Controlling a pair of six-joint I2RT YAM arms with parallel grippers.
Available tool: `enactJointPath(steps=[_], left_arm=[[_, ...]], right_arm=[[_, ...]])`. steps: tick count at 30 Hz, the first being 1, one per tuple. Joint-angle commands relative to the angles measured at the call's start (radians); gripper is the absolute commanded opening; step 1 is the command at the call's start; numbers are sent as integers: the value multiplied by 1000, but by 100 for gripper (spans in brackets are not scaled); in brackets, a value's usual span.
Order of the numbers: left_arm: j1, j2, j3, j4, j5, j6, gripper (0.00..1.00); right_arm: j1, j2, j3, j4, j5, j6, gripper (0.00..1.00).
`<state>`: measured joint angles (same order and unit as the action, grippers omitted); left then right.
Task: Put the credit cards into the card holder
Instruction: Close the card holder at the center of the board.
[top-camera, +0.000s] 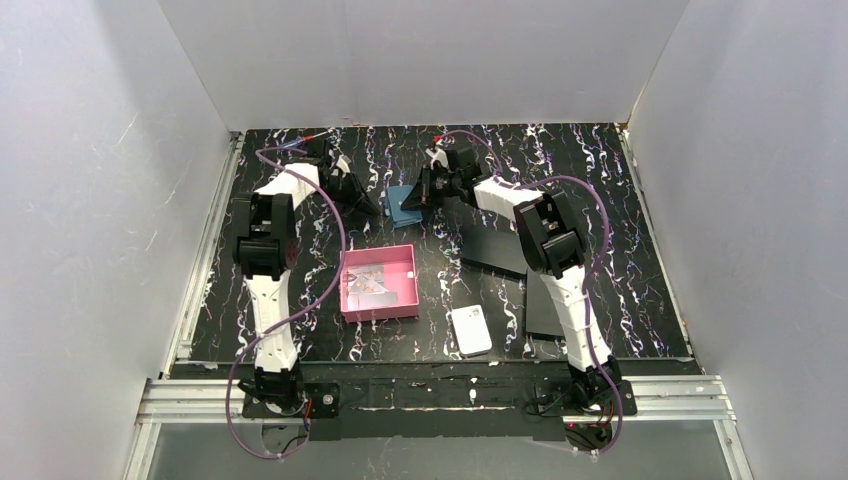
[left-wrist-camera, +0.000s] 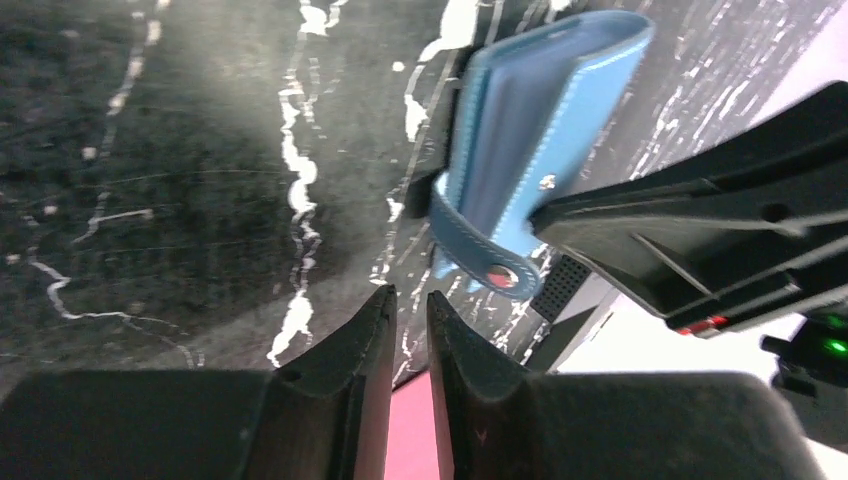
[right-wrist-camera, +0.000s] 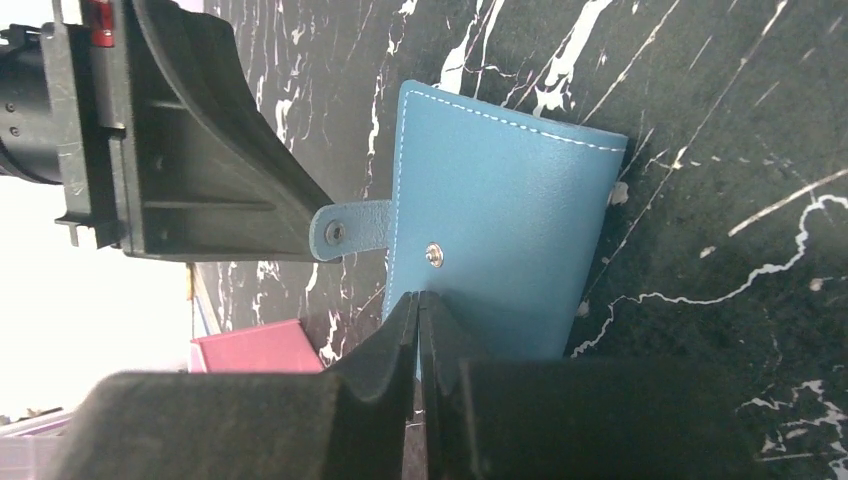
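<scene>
White walls (top-camera: 420, 60) box in a black, white-veined surface (top-camera: 640, 200). The card holder (top-camera: 403, 207) sits at the upper centre of the overhead view, between the two arms' tips. The credit cards (top-camera: 367, 284) appear as pale flat pieces inside the pink tray (top-camera: 380, 312) just below it, though they are too small there to count.

The card holder looks like soft, stitched, grained leather: light and floppy at the fold, so it is likely to sag or swing open if lifted by one leaf. Its strap (right-wrist-camera: 350, 228), with a snap at the end, hangs loose toward the left of the right wrist view. A firm hold would be on a stitched edge of the cover, away from the stud (right-wrist-camera: 433, 254), with the other leaf pinned or pulled to spread the pocket. The cards are probably stiff, thin and slick, and hard to pinch flat, so an edge tipped up against the tray wall would help.

The right tool (right-wrist-camera: 418, 298) is closed to a hairline at the lower edge of the cover and seems to nip that leaf; the left wrist view shows the holder tilted up against it. The left tool (left-wrist-camera: 408, 298) has only a thin slit between its jaws, with nothing in it. It hovers just beside the strap.
</scene>
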<state>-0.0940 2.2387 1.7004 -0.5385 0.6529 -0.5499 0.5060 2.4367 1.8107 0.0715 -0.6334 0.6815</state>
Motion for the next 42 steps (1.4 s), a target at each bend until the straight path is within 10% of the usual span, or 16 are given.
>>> enactJointPath(steps=[1, 14, 20, 42], left_arm=[[0, -57, -56, 73, -89, -35, 17], [-46, 69, 82, 105, 28, -66, 16], [-50, 67, 80, 107, 35, -62, 17], [-66, 87, 116, 99, 43, -58, 17]], right_arm=[[-1, 57, 32, -194, 87, -140, 12], [-11, 30, 41, -110, 41, -42, 24], [-68, 10, -114, 282, -46, 286, 36], [-24, 85, -5, 253, -53, 210, 36]])
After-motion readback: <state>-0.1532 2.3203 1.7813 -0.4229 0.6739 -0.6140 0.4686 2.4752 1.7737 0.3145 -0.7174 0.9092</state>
